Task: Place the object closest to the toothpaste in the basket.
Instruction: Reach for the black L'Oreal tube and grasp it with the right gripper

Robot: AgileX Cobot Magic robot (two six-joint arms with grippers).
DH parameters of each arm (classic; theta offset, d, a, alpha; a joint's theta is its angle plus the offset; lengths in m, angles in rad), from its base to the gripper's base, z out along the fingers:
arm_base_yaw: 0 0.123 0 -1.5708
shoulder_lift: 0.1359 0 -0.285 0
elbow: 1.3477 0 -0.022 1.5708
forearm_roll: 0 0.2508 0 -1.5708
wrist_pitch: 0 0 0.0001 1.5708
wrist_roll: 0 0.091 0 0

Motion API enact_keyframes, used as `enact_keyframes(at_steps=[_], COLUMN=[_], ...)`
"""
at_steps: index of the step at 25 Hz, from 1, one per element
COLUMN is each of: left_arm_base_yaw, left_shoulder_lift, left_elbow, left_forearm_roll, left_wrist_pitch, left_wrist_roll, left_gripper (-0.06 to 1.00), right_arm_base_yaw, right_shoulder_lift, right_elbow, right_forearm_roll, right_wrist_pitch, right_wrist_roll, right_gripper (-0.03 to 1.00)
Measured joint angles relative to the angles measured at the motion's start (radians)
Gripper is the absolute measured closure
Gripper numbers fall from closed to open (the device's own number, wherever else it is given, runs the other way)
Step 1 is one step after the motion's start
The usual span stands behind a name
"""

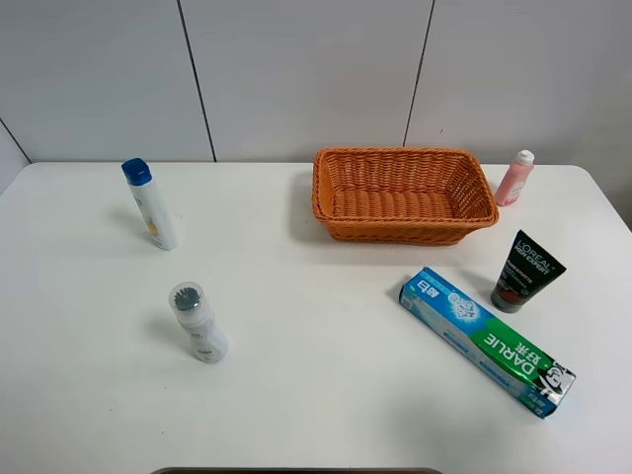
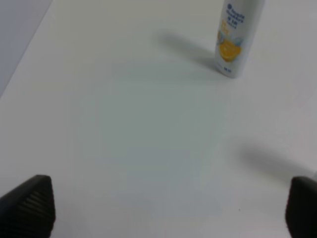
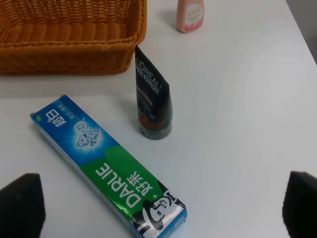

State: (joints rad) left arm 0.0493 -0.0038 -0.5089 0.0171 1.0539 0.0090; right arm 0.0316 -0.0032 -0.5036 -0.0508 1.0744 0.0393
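Observation:
The blue and green Darlie toothpaste box (image 1: 486,340) lies flat at the right front of the table, and also shows in the right wrist view (image 3: 106,166). A black L'Oreal tube (image 1: 525,271) stands on its cap right beside it, the nearest object to it; it also shows in the right wrist view (image 3: 153,96). The orange wicker basket (image 1: 405,229) sits behind them, empty, with its wall in the right wrist view (image 3: 64,59). My right gripper (image 3: 159,206) is open and empty, held up in front of the box and tube. My left gripper (image 2: 163,208) is open and empty over bare table. Neither gripper shows in the exterior view.
A pink bottle (image 1: 514,178) stands right of the basket, also in the right wrist view (image 3: 190,14). A white bottle with a blue cap (image 1: 151,204) stands at the far left, also in the left wrist view (image 2: 237,37). A small white bottle with a grey cap (image 1: 197,322) stands at the left front.

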Motion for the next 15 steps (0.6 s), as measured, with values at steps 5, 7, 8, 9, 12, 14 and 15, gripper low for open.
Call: enact_keyframes(at_steps=[5, 7, 8, 9, 12, 14, 15], left_arm_base_yaw=[0.000, 0.000, 0.000, 0.000, 0.000, 0.000, 0.000], left_shoulder_lift=[0.000, 0.000, 0.000, 0.000, 0.000, 0.000, 0.000], left_elbow=[0.000, 0.000, 0.000, 0.000, 0.000, 0.000, 0.000], left_forearm_roll=[0.000, 0.000, 0.000, 0.000, 0.000, 0.000, 0.000], left_wrist_pitch=[0.000, 0.000, 0.000, 0.000, 0.000, 0.000, 0.000], left_wrist_roll=[0.000, 0.000, 0.000, 0.000, 0.000, 0.000, 0.000], left_gripper=[0.00, 0.00, 0.00, 0.00, 0.00, 0.00, 0.00], right_arm_base_yaw=[0.000, 0.000, 0.000, 0.000, 0.000, 0.000, 0.000], right_shoulder_lift=[0.000, 0.000, 0.000, 0.000, 0.000, 0.000, 0.000], right_elbow=[0.000, 0.000, 0.000, 0.000, 0.000, 0.000, 0.000], right_forearm_roll=[0.000, 0.000, 0.000, 0.000, 0.000, 0.000, 0.000], right_wrist_pitch=[0.000, 0.000, 0.000, 0.000, 0.000, 0.000, 0.000], right_wrist_roll=[0.000, 0.000, 0.000, 0.000, 0.000, 0.000, 0.000], right_gripper=[-0.02, -0.02, -0.02, -0.02, -0.02, -0.02, -0.02])
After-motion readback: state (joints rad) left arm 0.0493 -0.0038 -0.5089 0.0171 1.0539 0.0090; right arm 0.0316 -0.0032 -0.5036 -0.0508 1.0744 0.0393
